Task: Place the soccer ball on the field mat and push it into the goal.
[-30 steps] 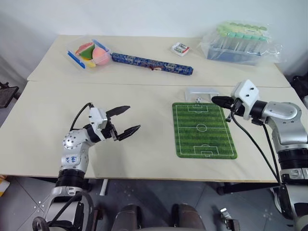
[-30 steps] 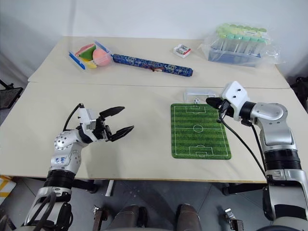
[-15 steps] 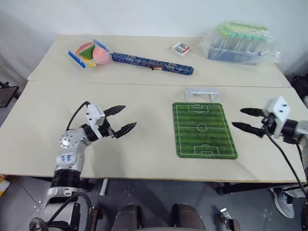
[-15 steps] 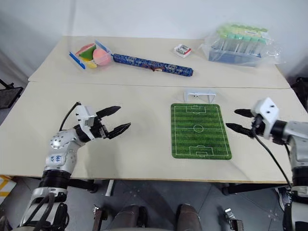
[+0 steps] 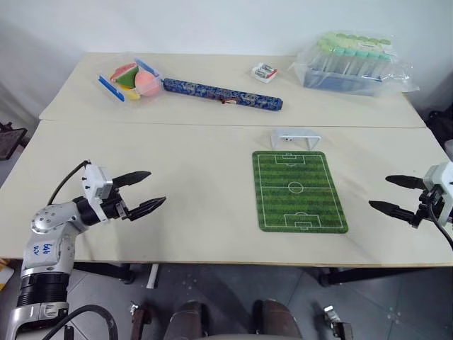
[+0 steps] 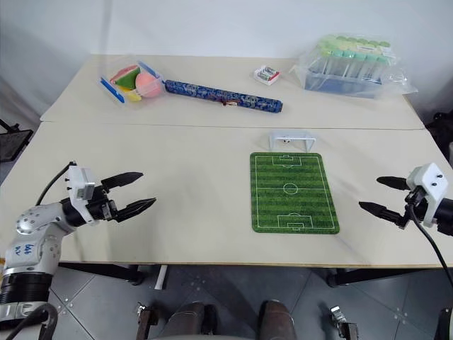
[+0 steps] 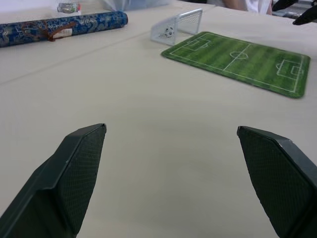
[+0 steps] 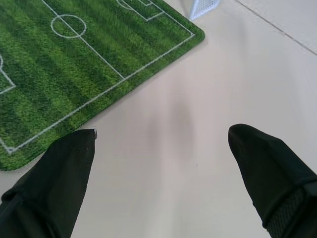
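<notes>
The green field mat (image 5: 299,190) lies flat on the table, right of centre. Against its far short edge stands the low white goal (image 5: 295,137). In the left wrist view, the tiny soccer ball (image 7: 169,33) sits inside the goal (image 7: 177,26) against the net. My right gripper (image 5: 379,191) hovers open and empty to the right of the mat, near the table's right edge. Far off at the left front of the table, my left gripper (image 5: 157,186) also stands open and empty, pointing toward the mat. The right wrist view looks over the mat's corner (image 8: 74,74).
Along the back of the table are a clear tray of fruit (image 5: 131,74), a long blue patterned roll (image 5: 223,94), a small white box (image 5: 265,71) and a bag of green-capped tubes (image 5: 354,62). A seam runs across the table behind the goal.
My right gripper, shut beside the goal mouth, has opened and drawn back to the right of the mat. My left arm has swung left, away from the mat.
</notes>
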`<state>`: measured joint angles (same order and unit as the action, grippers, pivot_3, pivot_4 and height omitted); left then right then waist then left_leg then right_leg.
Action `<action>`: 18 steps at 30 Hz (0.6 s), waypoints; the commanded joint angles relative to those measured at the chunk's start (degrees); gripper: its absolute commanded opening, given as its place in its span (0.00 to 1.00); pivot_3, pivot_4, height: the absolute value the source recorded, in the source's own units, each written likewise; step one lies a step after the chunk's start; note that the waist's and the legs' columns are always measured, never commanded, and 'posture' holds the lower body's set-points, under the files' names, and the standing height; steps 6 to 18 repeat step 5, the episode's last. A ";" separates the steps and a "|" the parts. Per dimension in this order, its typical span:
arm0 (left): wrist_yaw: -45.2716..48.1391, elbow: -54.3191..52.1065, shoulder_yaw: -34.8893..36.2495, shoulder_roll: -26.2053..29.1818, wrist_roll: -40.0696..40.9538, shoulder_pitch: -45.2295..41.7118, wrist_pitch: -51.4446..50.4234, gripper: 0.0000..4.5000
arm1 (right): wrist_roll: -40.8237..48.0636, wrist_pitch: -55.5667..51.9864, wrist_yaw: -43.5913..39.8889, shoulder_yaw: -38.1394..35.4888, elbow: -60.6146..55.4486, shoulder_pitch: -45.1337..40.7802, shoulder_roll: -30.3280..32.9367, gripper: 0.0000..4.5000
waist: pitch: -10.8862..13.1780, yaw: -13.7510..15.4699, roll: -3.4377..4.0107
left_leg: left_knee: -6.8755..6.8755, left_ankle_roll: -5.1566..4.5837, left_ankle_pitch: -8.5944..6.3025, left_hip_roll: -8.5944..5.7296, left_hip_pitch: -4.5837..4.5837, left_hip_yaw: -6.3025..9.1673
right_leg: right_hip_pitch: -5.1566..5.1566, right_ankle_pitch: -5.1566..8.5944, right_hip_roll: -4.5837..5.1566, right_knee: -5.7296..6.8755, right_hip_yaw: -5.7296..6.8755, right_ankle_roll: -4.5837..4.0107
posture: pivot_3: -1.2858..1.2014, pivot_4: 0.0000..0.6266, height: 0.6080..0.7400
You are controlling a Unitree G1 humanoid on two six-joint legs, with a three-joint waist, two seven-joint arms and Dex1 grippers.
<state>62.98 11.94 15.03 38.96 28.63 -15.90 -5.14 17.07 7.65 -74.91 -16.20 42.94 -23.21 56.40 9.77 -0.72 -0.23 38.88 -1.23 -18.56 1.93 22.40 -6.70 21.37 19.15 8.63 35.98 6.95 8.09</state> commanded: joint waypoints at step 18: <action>-1.09 -2.84 1.17 0.17 1.05 -1.67 -0.45 1.00 | 2.03 -1.04 2.95 -2.60 -4.07 1.37 -0.31 1.00 | 0.00 -0.02 0.00 | -0.01 0.01 0.00 -0.03 0.00 0.00 | 0.01 0.00 -0.01 0.00 0.00 0.00 | 0.52 0.24 1.00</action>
